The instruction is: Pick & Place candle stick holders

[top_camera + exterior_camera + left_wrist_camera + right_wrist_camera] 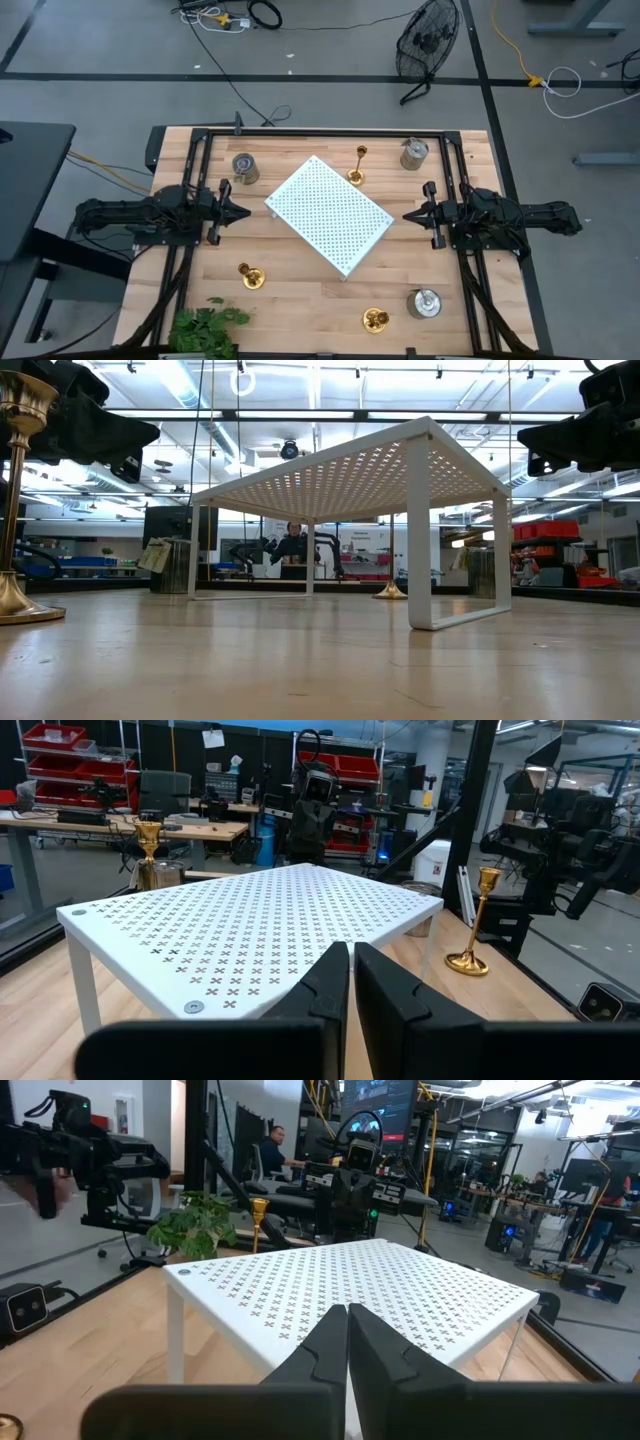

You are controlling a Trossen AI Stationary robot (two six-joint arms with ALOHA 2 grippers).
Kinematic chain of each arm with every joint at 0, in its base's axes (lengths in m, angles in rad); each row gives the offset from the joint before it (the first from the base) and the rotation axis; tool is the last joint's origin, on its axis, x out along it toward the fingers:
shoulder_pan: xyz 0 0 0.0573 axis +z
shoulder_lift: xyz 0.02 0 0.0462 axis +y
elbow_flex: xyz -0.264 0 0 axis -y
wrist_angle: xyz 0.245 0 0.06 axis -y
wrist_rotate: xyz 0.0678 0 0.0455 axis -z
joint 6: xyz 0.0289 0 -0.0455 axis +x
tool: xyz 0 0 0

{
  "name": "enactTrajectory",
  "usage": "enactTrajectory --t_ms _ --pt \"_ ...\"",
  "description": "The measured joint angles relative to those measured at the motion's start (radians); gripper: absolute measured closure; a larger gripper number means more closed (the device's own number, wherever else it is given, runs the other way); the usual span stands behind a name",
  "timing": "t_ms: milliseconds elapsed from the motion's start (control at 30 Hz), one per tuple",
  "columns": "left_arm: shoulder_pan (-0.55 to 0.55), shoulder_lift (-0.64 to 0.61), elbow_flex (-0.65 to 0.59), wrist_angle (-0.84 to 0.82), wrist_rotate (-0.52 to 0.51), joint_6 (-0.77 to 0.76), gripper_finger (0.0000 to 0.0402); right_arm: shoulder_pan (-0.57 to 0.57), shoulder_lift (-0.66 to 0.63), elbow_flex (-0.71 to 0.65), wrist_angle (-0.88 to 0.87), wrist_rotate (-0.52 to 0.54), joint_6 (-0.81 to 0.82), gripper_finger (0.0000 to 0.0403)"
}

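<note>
While both arms wait at mid-counter, the left hand (243, 212) and the right hand (408, 214) point at each other across the white perforated board (330, 213), each with its fingers pressed together and holding nothing. That board stands on thin legs in the middle of the wooden counter (300, 300), turned at an angle. Three candle stick holders and three metal cans sit spread around it, none touching it. One silver-grey can (244, 167) stands near the far left corner, another (413, 153) near the far right, and a third (424, 303) near the front right. One brass holder (357, 167) stands upright just beyond the board's far edge, a second (250, 276) at the front left, and a third (375, 320) just beside the front silver can. A green plant (205, 328) sits at the front left edge.
</note>
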Motion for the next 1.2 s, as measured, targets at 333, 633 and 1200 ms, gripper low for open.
enactTrajectory --t_ms 333,633,1200 --pt "0.000 0.000 0.000 0.000 0.000 0.000 0.0376 0.000 0.000 0.000 0.000 0.000 0.000 0.0385" --pt "0.000 0.000 0.000 0.000 0.000 0.000 0.0376 0.000 0.000 0.000 0.000 0.000 0.000 0.0385" --pt "0.000 0.000 0.000 0.000 0.000 0.000 0.0376 0.000 0.000 0.000 0.000 0.001 -0.037 0.0385"
